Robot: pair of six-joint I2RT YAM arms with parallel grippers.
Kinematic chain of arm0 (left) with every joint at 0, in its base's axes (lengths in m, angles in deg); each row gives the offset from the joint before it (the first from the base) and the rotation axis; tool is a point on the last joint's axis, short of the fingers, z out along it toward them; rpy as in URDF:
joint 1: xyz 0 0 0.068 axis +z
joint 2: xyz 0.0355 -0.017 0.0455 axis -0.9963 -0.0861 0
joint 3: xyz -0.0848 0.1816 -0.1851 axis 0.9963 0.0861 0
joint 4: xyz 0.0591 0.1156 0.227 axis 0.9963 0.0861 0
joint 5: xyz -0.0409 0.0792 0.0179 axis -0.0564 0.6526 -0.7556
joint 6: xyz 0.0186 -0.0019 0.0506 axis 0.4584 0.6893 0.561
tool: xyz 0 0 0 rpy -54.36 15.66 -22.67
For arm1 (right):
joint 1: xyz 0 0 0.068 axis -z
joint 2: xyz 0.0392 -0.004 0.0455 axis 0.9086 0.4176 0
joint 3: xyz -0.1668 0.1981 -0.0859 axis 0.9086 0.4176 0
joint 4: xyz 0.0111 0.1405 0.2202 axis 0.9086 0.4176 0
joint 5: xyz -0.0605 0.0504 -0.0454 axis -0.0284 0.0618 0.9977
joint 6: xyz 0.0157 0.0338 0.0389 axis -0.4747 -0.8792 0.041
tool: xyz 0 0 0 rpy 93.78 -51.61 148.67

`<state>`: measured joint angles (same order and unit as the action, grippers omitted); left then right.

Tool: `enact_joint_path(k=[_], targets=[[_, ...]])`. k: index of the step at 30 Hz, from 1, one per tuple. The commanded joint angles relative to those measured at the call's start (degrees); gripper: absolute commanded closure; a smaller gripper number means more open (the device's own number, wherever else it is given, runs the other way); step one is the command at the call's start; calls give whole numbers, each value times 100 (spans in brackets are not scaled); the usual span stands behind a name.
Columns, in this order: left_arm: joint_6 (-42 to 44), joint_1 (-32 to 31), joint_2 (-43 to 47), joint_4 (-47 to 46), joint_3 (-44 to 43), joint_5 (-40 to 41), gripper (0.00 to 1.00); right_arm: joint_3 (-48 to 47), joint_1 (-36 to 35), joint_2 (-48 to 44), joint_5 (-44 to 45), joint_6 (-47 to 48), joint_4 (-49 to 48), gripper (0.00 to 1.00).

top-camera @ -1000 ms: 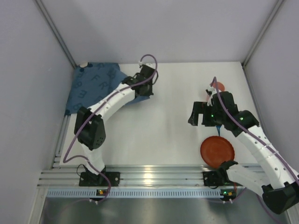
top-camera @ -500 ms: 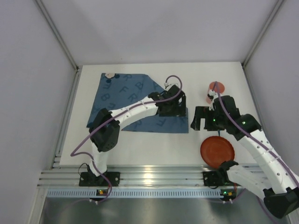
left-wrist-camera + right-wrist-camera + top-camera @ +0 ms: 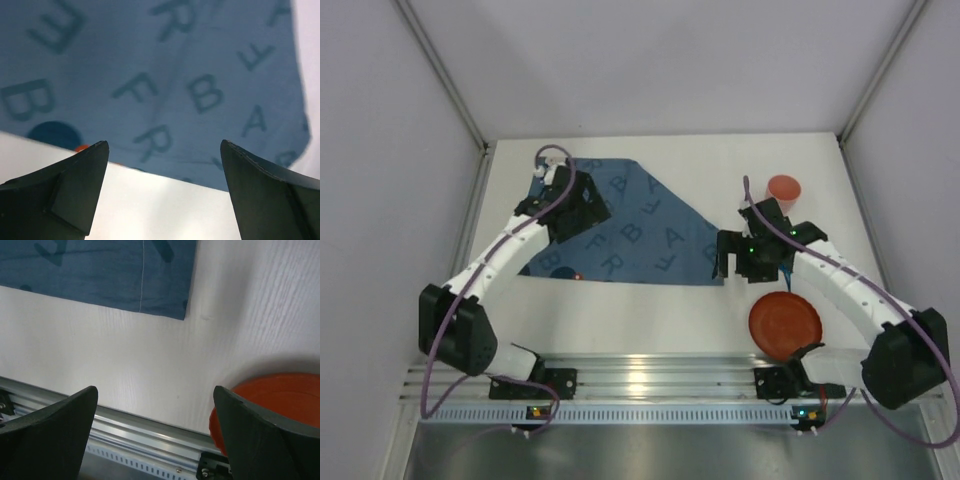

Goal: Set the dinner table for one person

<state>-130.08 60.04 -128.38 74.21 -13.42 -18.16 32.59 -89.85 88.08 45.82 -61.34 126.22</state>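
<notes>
Hanging over the left part of the blue lettered mat (image 3: pixel 640 235), the left gripper (image 3: pixel 162 147) has its jaws wide apart and empty. The mat lies on the white dinner table (image 3: pixel 650 310). By the mat's right corner, the right gripper (image 3: pixel 155 390) also gapes empty, between a red cup (image 3: pixel 784 187) and a red plate (image 3: pixel 785 322).

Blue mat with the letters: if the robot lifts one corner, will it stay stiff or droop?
Probably floppy: the blue mat looks like thin stitched cloth, lying flat on the table. Lifted by a corner it would likely droop; pushed, it may bunch rather than slide whole.
</notes>
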Motion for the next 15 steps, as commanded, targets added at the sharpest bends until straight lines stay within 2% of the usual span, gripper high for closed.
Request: enact_joint_path(k=[1,4,8,10,15], targets=[[383,968,710,275,927,-7,2,26,98,577,-488,-313,-652,0],[647,1620,1071,267,1481,-182,2,8,159,1183,-672,-489,-941,0],[884,3007,1109,-49,2002,-710,3,78,291,1790,-919,-656,-1487,0],[998,3352,977,-180,2090,-842,3,43,379,2107,-963,-718,-1663,0],[1122,3705,441,-453,2108,-816,4,60,476,2450,-928,-806,-1988,0]])
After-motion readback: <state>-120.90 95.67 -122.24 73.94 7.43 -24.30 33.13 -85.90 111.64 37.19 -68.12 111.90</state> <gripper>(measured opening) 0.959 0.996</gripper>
